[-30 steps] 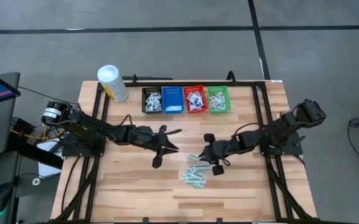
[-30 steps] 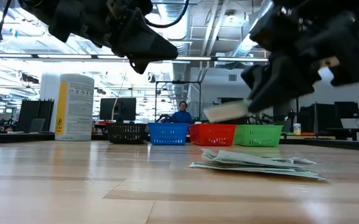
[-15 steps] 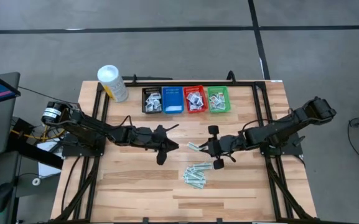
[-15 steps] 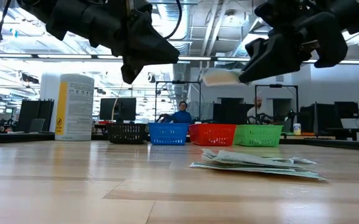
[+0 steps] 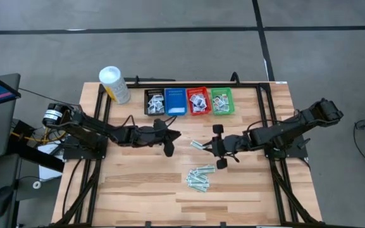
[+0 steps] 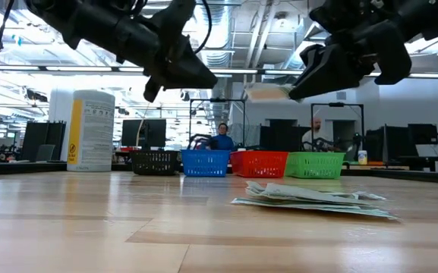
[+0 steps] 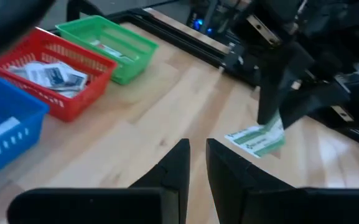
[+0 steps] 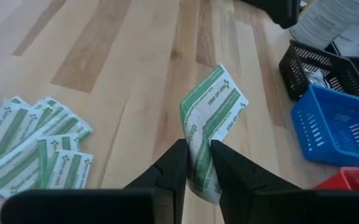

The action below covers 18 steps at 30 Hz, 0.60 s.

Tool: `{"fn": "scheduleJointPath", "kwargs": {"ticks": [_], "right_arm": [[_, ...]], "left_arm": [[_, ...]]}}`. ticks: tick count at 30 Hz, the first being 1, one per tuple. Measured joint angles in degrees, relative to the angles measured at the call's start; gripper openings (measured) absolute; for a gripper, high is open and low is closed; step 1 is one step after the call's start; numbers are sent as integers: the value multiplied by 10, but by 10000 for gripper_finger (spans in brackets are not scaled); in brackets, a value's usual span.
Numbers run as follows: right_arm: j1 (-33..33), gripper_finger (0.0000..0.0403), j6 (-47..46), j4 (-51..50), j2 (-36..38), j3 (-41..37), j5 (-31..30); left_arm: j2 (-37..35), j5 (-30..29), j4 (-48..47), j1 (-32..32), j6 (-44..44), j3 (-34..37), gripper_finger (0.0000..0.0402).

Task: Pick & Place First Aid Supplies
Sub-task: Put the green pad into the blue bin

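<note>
Now right claw [image 8: 198, 163] pinching green-striped packet [image 8: 211, 124], barely moved, left claw [image 7: 196, 163] closed, shifted toward baskets [image 5: 188, 101].

lab/workshop | monitors [image 6: 139, 130], ceiling lights [image 6: 67, 68], seated person [image 6: 221, 139]

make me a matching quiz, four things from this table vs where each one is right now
Things:
1. tub
2. held packet
3. loose pile
4. green basket

Places:
A. flat on the wood, near the front of the table
B. in the right end effector, off the table
C. right end of the basket row
D. back left corner

Pairs: 1-D, 2-B, 3-A, 4-C
</note>
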<state>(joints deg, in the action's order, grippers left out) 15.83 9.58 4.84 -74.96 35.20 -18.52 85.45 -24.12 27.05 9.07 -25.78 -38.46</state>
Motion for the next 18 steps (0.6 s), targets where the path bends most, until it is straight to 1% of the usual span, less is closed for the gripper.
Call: {"fn": "scheduleJointPath", "kwargs": {"ticks": [3, 6, 11, 12, 14, 16, 18], "right_arm": [[-3, 65, 0, -1, -1, 0, 0], [-3, 65, 0, -1, -1, 0, 0], [-2, 65, 0, 2, -1, 1, 0], [-2, 65, 0, 3, -1, 1, 0], [-3, 65, 0, 3, -1, 1, 0], [-3, 65, 0, 5, -1, 1, 0], [-3, 65, 0, 5, -1, 1, 0]], "left_arm": [[5, -1, 3, -11, 26, -1, 53], [13, -1, 6, -23, 34, -1, 56], [27, 5, 13, -41, 35, -1, 78], [32, 10, 17, -46, 35, -1, 83], [47, 37, 35, -56, 47, -1, 93], [61, 57, 43, -62, 74, -1, 102], [75, 64, 54, -64, 111, -1, 110]]}}
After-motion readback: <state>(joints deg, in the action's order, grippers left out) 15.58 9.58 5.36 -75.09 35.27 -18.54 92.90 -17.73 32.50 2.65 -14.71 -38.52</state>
